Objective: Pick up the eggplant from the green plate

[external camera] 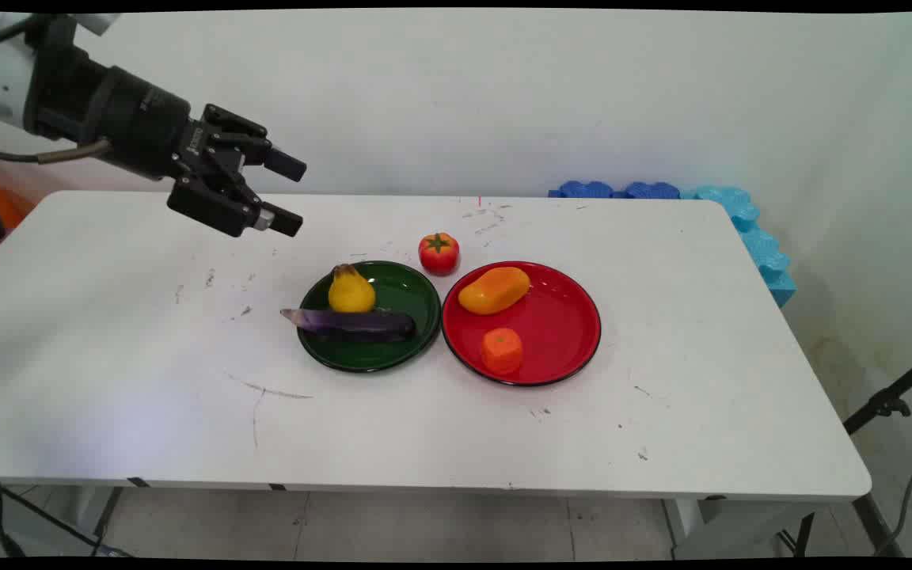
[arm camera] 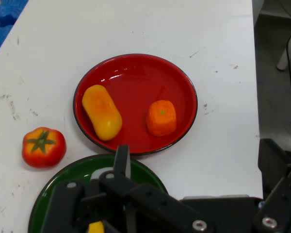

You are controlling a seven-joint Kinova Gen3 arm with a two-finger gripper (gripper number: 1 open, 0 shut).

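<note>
Gripper [external camera: 278, 194], jaws wide apart and empty, hovers above the bench [external camera: 108, 356] left of the green plate [external camera: 416, 297]; nearest, a pear [external camera: 351, 291], probably light, rigid and smooth.

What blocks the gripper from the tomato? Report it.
Nothing visible does. The gripper hangs open in the air above the table's left rear; the tomato stands alone on bare table behind the green plate and red plate.

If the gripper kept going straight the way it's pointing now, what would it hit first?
Probably the red plate: the hand view centres on it, with the open gripper aimed right and down. Depth is unclear, so the green plate may come first.
</note>
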